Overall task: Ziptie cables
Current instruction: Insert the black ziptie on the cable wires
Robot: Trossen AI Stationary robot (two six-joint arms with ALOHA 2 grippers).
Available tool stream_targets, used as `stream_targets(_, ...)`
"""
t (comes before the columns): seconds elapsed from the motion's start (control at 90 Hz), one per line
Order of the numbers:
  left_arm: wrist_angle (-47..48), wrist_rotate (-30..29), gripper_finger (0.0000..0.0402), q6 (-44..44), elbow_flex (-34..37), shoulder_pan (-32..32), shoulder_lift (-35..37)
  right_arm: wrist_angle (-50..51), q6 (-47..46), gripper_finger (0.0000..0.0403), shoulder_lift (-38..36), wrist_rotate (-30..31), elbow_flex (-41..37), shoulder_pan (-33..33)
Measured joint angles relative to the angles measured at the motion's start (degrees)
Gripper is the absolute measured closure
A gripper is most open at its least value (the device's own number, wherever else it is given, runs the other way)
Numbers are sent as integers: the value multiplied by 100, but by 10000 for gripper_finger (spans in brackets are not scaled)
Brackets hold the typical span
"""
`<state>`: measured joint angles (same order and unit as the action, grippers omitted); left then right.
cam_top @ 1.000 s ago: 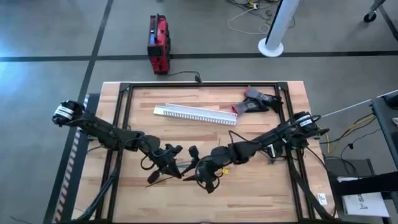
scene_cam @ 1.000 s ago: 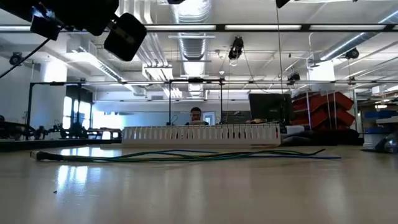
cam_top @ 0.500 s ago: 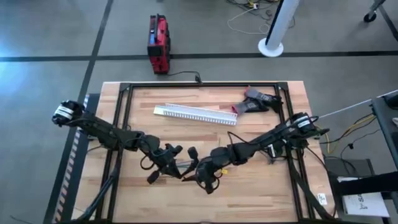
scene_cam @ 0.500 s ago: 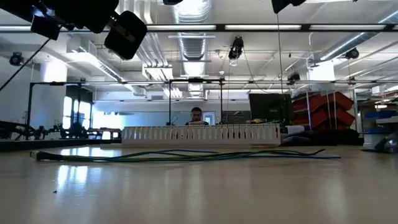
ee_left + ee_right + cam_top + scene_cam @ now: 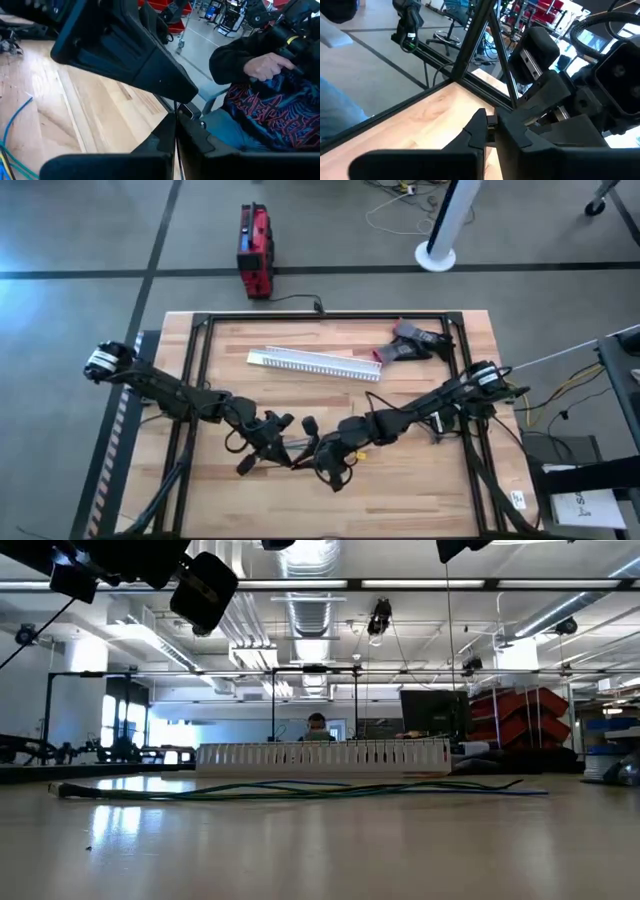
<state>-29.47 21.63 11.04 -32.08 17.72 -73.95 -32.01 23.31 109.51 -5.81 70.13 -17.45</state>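
Observation:
The cables [image 5: 300,790] are thin green, blue and dark wires lying slack on the tabletop in front of the white channel; their ends also show in the left wrist view [image 5: 12,117]. Both grippers hover above them near the table's middle front, tip to tip. My left gripper [image 5: 285,450] is shut on the ziptie [image 5: 175,107], a thin black strip running from its fingers toward my right gripper [image 5: 312,460]. My right gripper's fingers are shut too, with a small piece of the strip [image 5: 491,120] at their tips. My left gripper pinches one end of the ziptie [image 5: 175,116] between its two fingertips, coming level from the table's left. The strip sticks out straight past the fingers, lifted clear of the table. My right gripper pinches the ziptie's other end [image 5: 491,120] at its fingertips, coming from the table's right; the strip is clear of the table.
A long white slotted channel [image 5: 313,363] lies across the far middle of the table. A pair of black and red gloves lies at the far right. A black frame rail [image 5: 200,360] borders the tabletop. A person [image 5: 270,100] sits beyond the table's edge.
My right gripper has edged a little toward the table's left, closer to my left gripper. The cables have stayed where they lay.

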Motion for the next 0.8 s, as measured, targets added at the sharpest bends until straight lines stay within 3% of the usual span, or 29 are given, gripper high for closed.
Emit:
stream_targets(0.256,218,-4,387,-77,0,-20,134,294,-539,400,-183,266,0,-13)
stream_targets(0.422,1267,-18,339,-325,-2,-126,770,940,-994,401,-533,462,0,-15)
stream_targets(0.489,1789,-281,320,-449,-2,-177,1070,1291,-1270,401,-728,645,0,-15)
stream_targets(0.656,2666,-1732,285,-611,127,-179,1457,3075,-2105,401,-1299,1602,393,-15)
stream_targets(0.8,2639,-2314,272,-630,293,-186,1427,5584,-3161,401,-1460,2267,1528,43)
